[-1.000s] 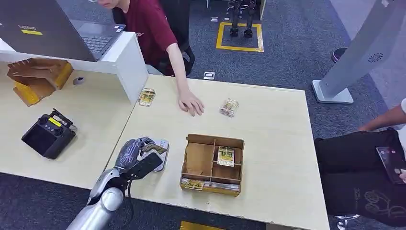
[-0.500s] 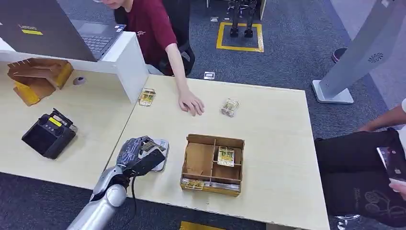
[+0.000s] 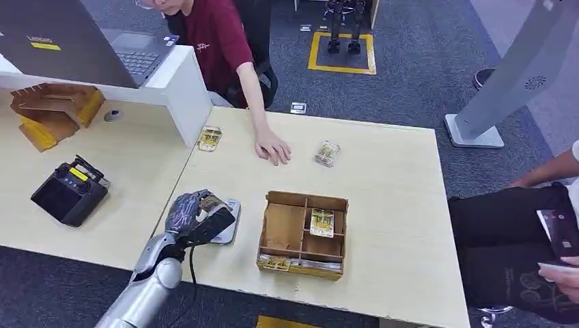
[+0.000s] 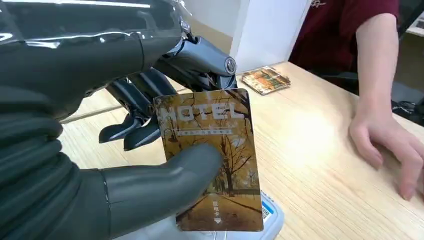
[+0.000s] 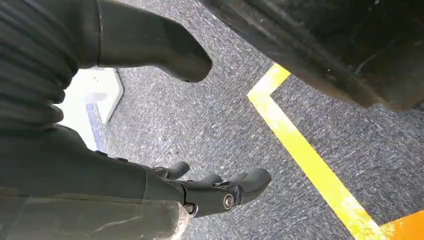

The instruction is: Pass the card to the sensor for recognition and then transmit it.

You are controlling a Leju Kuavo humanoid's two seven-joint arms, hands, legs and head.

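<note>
Left hand (image 3: 194,215) pinches the card (image 4: 210,157) between thumb and the darker fingers behind it; other fingers stay loosely spread. The card's long axis runs roughly 12-to-6 in the wrist view, "HOTEL" end at 12, lower edge right above the sensor (image 3: 229,222), a pale flat reader on the surface (image 3: 382,205).

Key relation: the card sits directly over the reader, at about 3 o'clock from the hand's palm in the head view. Judgement: the recognition step is in hand; whether card and reader are touching or just apart cannot be told.

At 3 o'clock of the sensor stands the wooden tray (image 3: 273,200) with cards in its compartments. A person's hand (image 3: 273,148) rests on the surface at 1 o'clock from the robot hand, likely the receiver for the pass. The left hand is the nearer by far.

Right hand (image 5: 220,192) hangs over the carpet, fingers apart, holding nothing.

Hidden: most of the sensor lies under hand and card; the card itself is barely legible in the head view.
</note>
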